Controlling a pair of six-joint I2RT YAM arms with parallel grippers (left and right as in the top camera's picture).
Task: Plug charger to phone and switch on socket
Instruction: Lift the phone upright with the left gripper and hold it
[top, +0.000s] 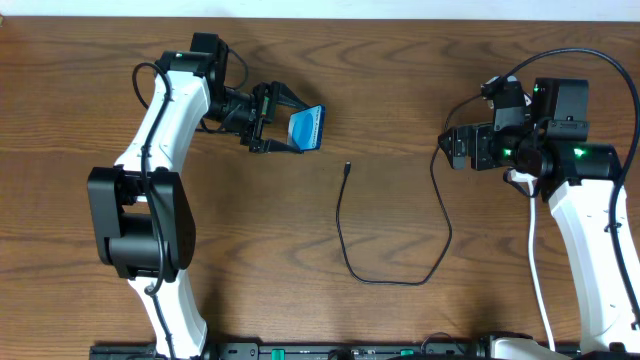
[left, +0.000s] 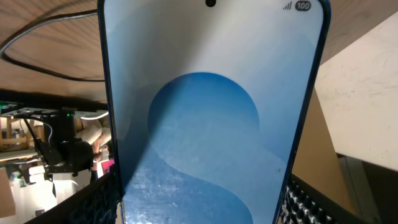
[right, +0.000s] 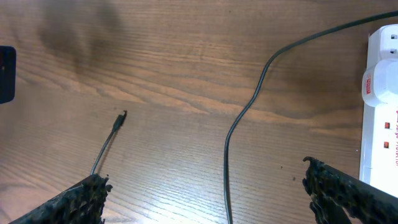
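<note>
Left gripper: closed on the phone, which it holds lifted above the desk, left of centre and toward the far edge. In the left wrist view the blue screen fills the frame, with the ribbed pads pressing on its two long sides. We read this side grip as deliberate: it keeps the short ends free, so the charging port stays reachable. We cannot see the port itself.

Charger: it lies slack on the wood. Its plug tip rests near the middle of the desk, well apart from the phone. From the tip the cable loops toward the near edge, then climbs back toward the right arm.

Right gripper: jaws spread wide and holding nothing, hovering over the right half of the desk. Its wrist view shows the plug tip ahead to one side and the cable running between the fingers. We judge the wide opening is in readiness to pinch the cable just behind the tip.

Socket: a white strip with red switch marks, close to the right edge and largely hidden under the right arm from overhead. We cannot tell the switch position.

Task standing, in our judgement: phone secured, plug not yet picked up, and socket switch left for last.
</note>
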